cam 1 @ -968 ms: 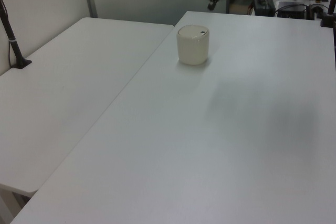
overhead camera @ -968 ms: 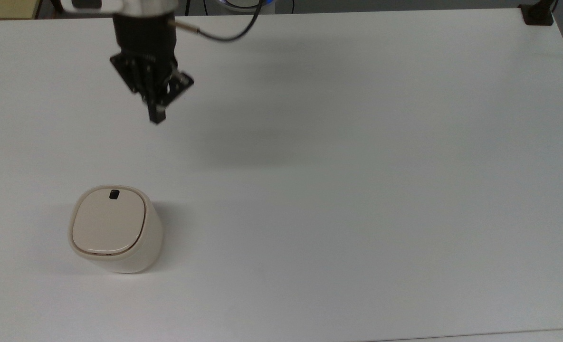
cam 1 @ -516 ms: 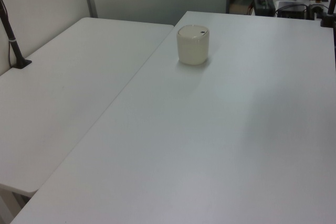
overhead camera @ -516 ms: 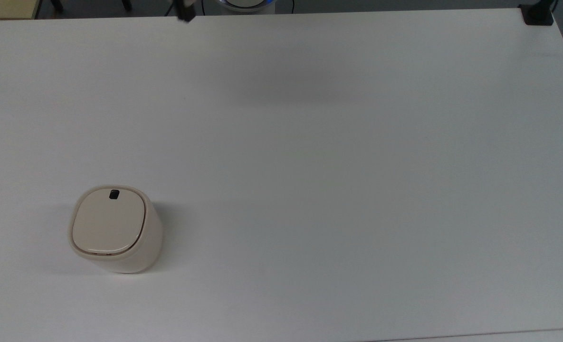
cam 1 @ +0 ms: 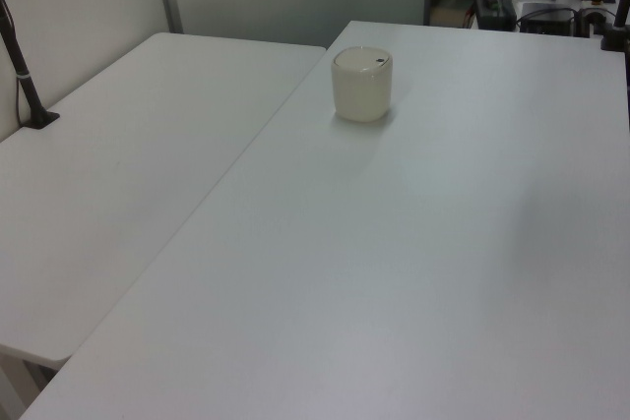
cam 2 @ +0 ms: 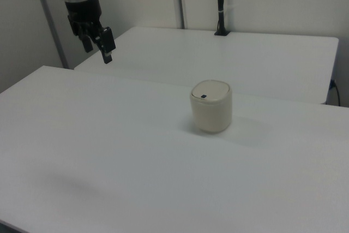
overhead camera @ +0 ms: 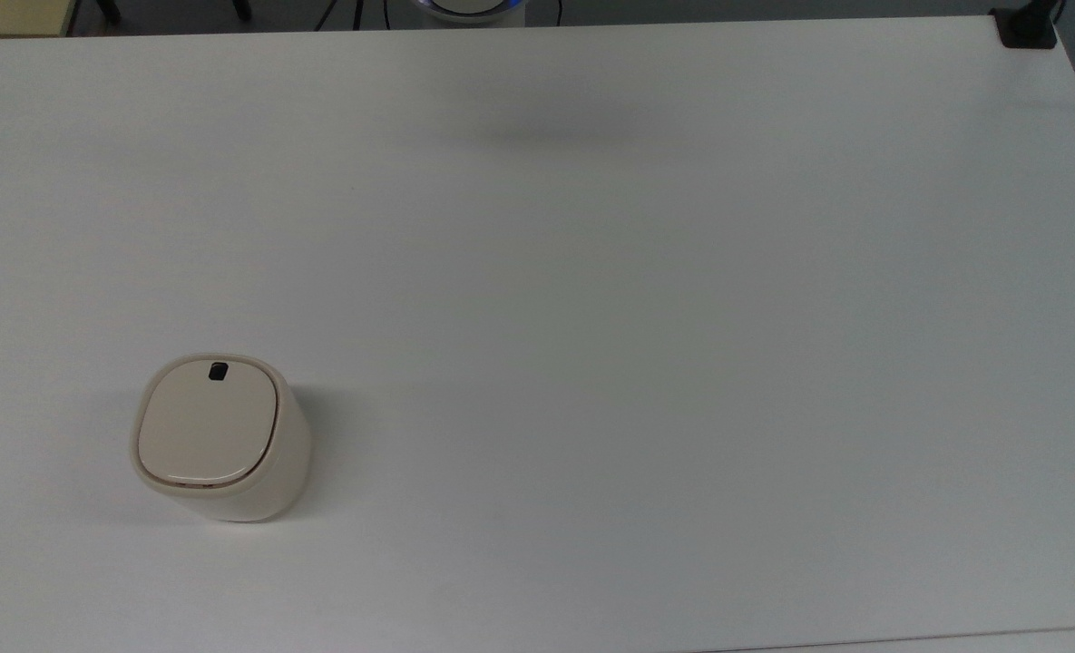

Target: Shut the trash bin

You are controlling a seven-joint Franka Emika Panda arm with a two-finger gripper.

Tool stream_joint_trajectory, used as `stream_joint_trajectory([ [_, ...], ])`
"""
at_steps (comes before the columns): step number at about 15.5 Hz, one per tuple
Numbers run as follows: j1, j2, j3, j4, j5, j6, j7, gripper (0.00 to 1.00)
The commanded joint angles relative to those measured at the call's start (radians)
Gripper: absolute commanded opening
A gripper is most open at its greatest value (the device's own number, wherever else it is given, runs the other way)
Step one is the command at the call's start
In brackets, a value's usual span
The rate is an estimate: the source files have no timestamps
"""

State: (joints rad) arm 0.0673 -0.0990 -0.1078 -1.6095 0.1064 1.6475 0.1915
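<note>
In the top view, the trash bin [overhead camera: 219, 438] stands upright near the top view's lower left corner of the white table [overhead camera: 646, 345]. Its flat lid [overhead camera: 208, 424] lies level inside the rim, the dark seam even all round, and the small black button [overhead camera: 218, 371] sits at the far edge of the lid. To my eye the lid is already down, so the main risk is that I treat it as open and press again; a push on or near that button could well release the catch and spring it up.

In the left view, the bin [cam 1: 361, 84] sits near the table's far end, close to the edge by the neighbouring table [cam 1: 128, 164]. It looks light (plastic, likely empty), so a sideways knock could slide or tip it toward that gap.

In the right view, my hand [cam 2: 104, 47] hangs high above the table's far left corner, well apart from the bin [cam 2: 211, 106]. Its fingers appear well apart and hold nothing, though I cannot tell for certain. Any descent from there should come straight down, not sweeping across.
</note>
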Motion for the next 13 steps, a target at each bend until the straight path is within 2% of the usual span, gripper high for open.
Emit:
stream_joint_trajectory([
  [1,-0.009,0.015,0.046,-0.018,-0.098,0.012,-0.104,1.0],
  [5,-0.008,0.065,0.053,-0.012,-0.148,0.043,-0.106,1.0],
  [13,0.002,0.071,0.051,-0.012,-0.166,0.044,-0.098,1.0],
])
